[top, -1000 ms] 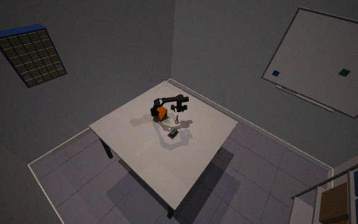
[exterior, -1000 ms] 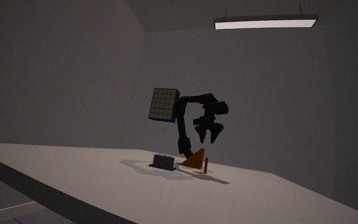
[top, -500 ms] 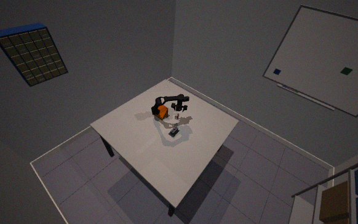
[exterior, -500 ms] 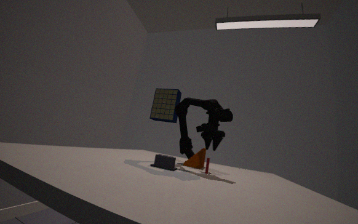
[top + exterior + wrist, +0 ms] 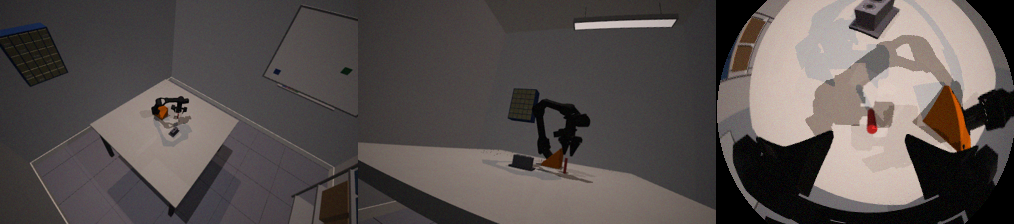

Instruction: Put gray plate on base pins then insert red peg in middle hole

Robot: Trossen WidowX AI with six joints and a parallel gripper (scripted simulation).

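The gray plate [image 5: 174, 130] [image 5: 523, 161] [image 5: 872, 16] appears as a block with holes in its top, seated level on the dark flat base [image 5: 521, 168] [image 5: 866, 31]. The wrist view cuts off its far end, and the pins cannot be made out. The red peg [image 5: 178, 116] [image 5: 565, 167] [image 5: 871, 120] stands upright on the table, apart from the base. My gripper [image 5: 179, 111] [image 5: 568, 154] [image 5: 869, 136] is open and empty, pointing down. Its fingertips are a little above the peg's top, and the peg shows between them in the wrist view.
An orange wedge-shaped block [image 5: 162, 112] [image 5: 554, 161] [image 5: 943, 117] stands by the arm's foot, near the peg. The arm's shadows fall across the pale table [image 5: 147, 160] [image 5: 459, 181] around the base and peg.
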